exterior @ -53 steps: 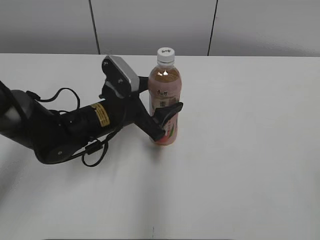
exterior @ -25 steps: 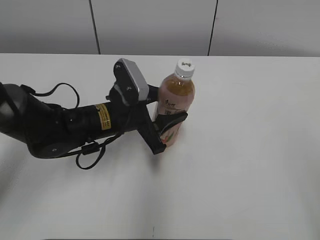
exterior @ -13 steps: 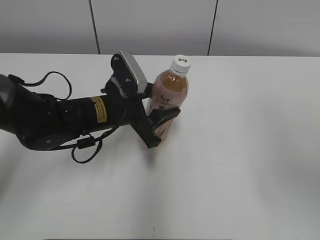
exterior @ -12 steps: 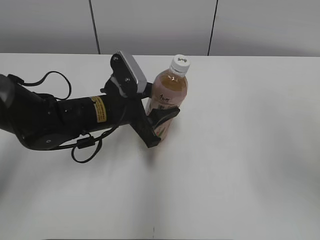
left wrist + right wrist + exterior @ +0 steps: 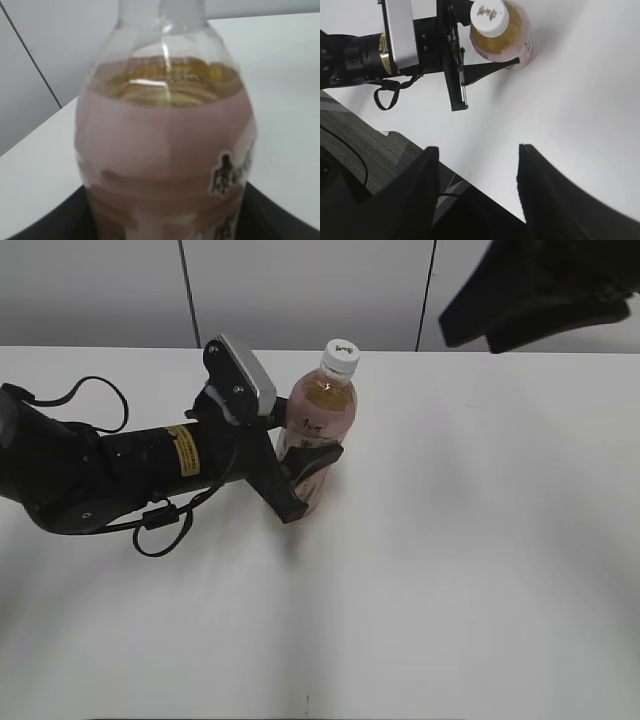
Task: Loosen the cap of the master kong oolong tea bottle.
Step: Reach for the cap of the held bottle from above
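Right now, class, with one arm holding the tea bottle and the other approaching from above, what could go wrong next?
1. The oolong tea bottle leans in the left gripper, gripped low on its body, so pressing on the cap may tip it further.
2. The right gripper is open and well above the cap, off to one side; it could descend misaligned and knock the bottle.

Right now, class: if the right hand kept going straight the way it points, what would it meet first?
Probably the bare white table, just right of the bottle and its cap. The open right hand aims down past them, though depth is hard to judge.
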You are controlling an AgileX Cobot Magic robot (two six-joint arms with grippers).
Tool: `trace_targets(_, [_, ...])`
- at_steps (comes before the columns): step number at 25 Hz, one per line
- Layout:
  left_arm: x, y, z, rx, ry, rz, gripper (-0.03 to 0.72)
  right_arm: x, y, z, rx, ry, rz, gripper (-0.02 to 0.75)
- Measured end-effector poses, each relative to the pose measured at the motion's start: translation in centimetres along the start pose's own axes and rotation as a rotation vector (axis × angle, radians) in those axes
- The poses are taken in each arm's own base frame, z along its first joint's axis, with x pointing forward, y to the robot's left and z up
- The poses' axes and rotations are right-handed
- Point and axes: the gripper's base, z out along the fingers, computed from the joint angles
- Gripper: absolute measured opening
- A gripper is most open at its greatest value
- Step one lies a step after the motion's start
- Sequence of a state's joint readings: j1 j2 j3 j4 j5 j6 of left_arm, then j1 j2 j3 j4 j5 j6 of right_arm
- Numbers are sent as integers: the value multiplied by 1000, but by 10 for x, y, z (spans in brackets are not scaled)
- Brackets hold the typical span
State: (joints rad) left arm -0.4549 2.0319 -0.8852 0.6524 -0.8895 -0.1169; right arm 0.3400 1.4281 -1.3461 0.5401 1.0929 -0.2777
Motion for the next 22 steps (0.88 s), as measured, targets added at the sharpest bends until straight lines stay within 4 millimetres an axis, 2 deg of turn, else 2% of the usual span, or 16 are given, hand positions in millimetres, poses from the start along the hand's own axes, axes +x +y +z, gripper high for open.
trace_targets(2, [0, 0, 0, 1, 0, 1, 401, -16, 5, 18, 12, 51, 5, 383])
trace_targets(5, [0, 0, 0, 1, 0, -1, 401, -42, 5, 36, 9, 79, 50, 396])
trace_targets(12, [-1, 0, 0, 0, -1, -1, 401, -85, -8, 68, 23, 86, 185, 439])
trace_targets(17, [-1, 0, 0, -4, -2, -4, 401, -90, -20, 93, 47, 121, 343, 440])
trace_targets(22, [-1, 1, 0, -13, -3, -12, 401, -89, -24, 101, 59, 141, 460, 440])
